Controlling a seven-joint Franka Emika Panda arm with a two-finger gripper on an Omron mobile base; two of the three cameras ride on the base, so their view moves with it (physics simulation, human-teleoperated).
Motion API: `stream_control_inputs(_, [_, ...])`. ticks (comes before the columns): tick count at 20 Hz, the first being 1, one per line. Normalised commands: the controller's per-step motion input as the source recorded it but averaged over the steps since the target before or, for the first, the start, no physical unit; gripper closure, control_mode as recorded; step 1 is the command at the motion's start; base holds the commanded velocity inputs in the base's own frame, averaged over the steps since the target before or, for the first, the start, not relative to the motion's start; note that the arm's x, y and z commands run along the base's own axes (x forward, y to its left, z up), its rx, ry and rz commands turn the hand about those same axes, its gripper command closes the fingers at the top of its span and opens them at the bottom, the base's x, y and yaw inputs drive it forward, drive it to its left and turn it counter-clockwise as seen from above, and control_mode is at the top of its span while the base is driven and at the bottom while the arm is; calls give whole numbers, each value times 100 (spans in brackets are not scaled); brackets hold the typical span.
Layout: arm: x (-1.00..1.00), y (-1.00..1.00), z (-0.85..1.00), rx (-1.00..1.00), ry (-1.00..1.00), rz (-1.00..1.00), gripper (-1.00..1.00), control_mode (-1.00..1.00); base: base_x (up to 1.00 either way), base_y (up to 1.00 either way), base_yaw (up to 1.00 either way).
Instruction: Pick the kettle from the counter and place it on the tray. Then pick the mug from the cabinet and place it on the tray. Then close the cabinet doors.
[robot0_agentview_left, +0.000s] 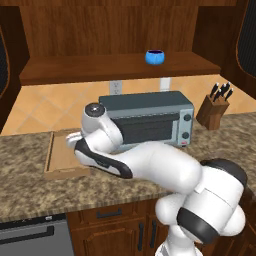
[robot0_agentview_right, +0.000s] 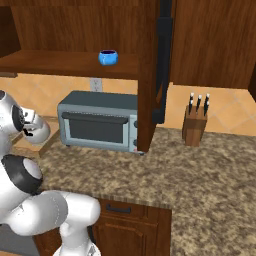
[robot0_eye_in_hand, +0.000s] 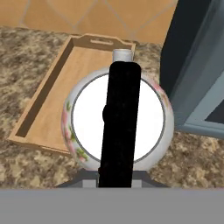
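Clamped on the black arched handle of the round flower-patterned white kettle (robot0_eye_in_hand: 118, 124), going by the hand view: handle runs straight up from the gripper (robot0_eye_in_hand: 114, 181), fingertips themselves hidden under it, so grip probably firm but not confirmed. Kettle hangs over the speckled granite counter (robot0_agentview_left: 30, 175), overlapping the near right corner of the shallow light wooden tray (robot0_eye_in_hand: 57, 94). Tray centre lies up-left of the kettle in hand view, long axis running away from the hand. Grey toaster oven (robot0_agentview_left: 150, 117) just beside on the other side. Small blue mug (robot0_agentview_left: 155, 56) on the cabinet shelf (robot0_agentview_left: 75, 67).
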Motion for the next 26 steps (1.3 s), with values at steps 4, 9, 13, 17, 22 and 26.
stream_control_inputs(4, [65,39,-1,0,3,-7,100,-100,0,0,0])
stream_control_inputs(9, [54,40,0,0,0,-6,100,-100,0,0,0])
stream_control_inputs(13, [44,44,-1,0,-1,-3,100,-100,0,0,0])
stream_control_inputs(17, [44,32,-10,0,0,-3,100,-100,0,0,0])
stream_control_inputs(22, [28,4,-26,0,0,-2,100,-100,0,0,0])
stream_control_inputs(26, [28,9,-28,0,0,-1,100,-100,0,0,0])
